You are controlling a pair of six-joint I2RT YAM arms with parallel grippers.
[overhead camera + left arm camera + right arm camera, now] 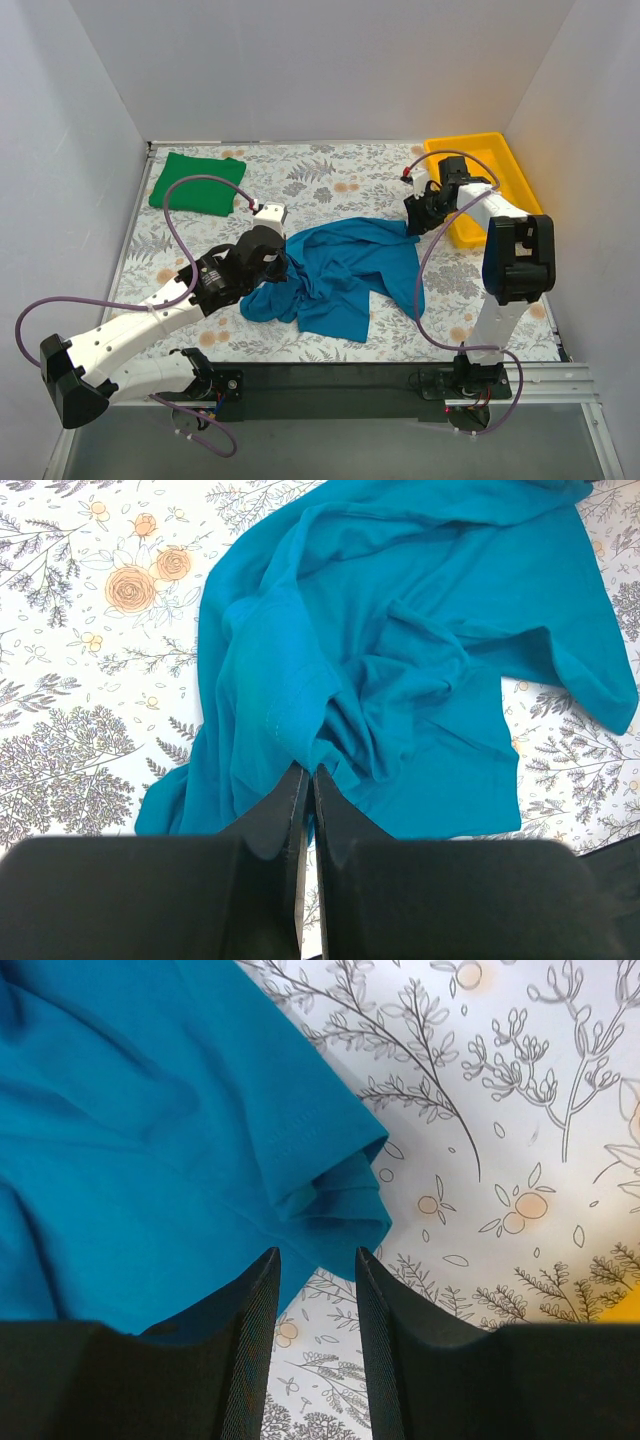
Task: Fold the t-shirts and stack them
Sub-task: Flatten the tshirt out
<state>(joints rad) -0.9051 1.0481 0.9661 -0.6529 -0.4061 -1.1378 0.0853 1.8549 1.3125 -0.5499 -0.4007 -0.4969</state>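
The left pincer (308, 775) is clamping a bunched fold at the left edge of the teal-blue shirt (345, 275), its 2 fingers pressing together on the cloth. The right pincer (314, 1257) is hanging with its jaws apart at a hemmed sleeve end on the shirt's far right corner. The sleeve tip is lying just ahead of the gap, and I cannot tell whether it is touching either finger.

Between the 2 pincers the shirt is sprawling crumpled across the middle of the table (330, 175), its long run stretching from near left to far right, so each arm is sitting at its own end. To my eye the right arm is the nearer one for that sleeve, and closing on it looks like the coming move. The green shirt (197, 182) is lying folded at the far left, well apart, and the yellow tray (495, 165) is sitting at the far right.
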